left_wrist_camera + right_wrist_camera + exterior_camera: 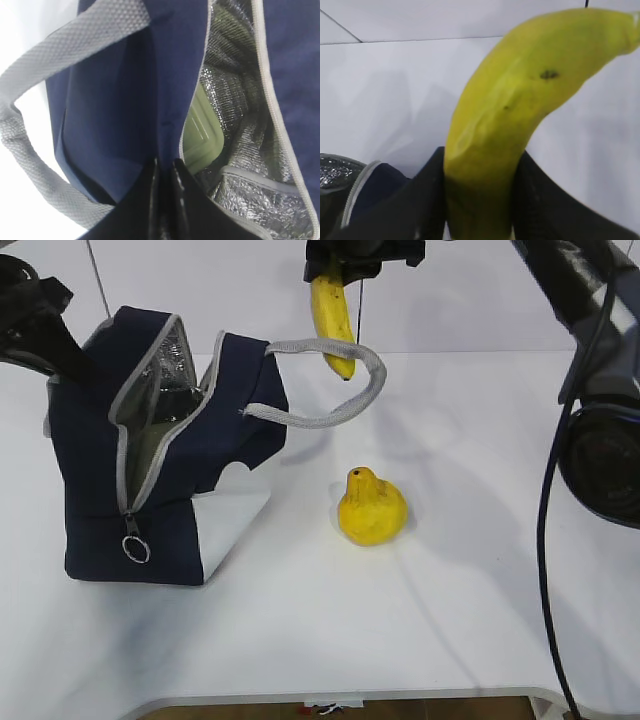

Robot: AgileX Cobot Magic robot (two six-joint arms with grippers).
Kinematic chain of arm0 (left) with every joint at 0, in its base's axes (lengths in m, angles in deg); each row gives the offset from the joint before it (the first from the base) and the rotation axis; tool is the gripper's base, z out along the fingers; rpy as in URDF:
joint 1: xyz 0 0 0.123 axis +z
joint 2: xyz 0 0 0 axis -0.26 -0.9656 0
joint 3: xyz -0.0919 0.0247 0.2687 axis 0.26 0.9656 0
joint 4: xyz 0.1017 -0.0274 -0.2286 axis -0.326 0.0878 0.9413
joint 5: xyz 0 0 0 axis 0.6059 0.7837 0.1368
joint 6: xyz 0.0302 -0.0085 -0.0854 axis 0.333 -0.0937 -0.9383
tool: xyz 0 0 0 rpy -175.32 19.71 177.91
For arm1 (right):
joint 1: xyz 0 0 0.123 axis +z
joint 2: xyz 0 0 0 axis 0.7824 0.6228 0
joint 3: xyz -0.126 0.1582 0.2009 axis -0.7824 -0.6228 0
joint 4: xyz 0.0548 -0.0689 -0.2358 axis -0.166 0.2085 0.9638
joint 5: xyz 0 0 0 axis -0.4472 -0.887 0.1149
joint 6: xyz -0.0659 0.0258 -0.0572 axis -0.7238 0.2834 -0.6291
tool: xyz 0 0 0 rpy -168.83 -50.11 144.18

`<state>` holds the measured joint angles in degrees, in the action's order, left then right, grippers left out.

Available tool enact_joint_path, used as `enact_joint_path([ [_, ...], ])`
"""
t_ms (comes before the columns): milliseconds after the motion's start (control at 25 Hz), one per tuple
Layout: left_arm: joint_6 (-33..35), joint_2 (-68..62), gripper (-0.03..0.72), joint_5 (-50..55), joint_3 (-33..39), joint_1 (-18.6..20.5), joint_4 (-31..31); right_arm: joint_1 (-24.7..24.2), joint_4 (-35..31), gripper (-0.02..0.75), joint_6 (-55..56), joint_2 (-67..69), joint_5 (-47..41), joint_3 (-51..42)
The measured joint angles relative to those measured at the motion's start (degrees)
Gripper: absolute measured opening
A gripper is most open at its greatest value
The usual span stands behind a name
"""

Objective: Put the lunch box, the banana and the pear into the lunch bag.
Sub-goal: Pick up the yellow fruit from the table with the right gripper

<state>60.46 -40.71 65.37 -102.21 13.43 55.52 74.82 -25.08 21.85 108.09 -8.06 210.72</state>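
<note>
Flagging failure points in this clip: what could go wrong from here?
1. The banana hangs from the right gripper with its lower end behind the top of the grey handle loop; lowering it could snag there.
2. The left gripper pinches only the lunch bag edge; a slip could narrow the opening.

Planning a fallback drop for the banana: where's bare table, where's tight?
Bare table lies right of the pear and along the front edge below the lunch bag. It is tight between bag and pear, under the grey handle loop where the banana hangs from the right pincer.
</note>
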Motion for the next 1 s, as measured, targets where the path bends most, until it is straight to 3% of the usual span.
enact_joint_path([
  [160, 0.0, 0.0, 0.002, 0.0, 0.0, 0.0, -0.1, 0.0, -0.4, 0.277, -2.8, -1.8, -0.2, 0.0],
  [480, 0.0, 0.0, 0.002, 0.0, 0.0, 0.0, -0.1, 0.0, -8.2, 0.277, -10.7, -6.0, -0.2, 0.0],
  [800, 0.0, 0.0, 0.001, 0.1, 0.0, 0.0, -0.1, 0.0, -7.9, 0.277, -18.8, -10.5, -0.1, 0.1],
  [1000, 0.0, 0.0, 0.001, 0.1, 0.0, 0.0, 0.0, 0.0, -18.4, 0.277, -19.7, -10.8, -0.4, 0.1],
])
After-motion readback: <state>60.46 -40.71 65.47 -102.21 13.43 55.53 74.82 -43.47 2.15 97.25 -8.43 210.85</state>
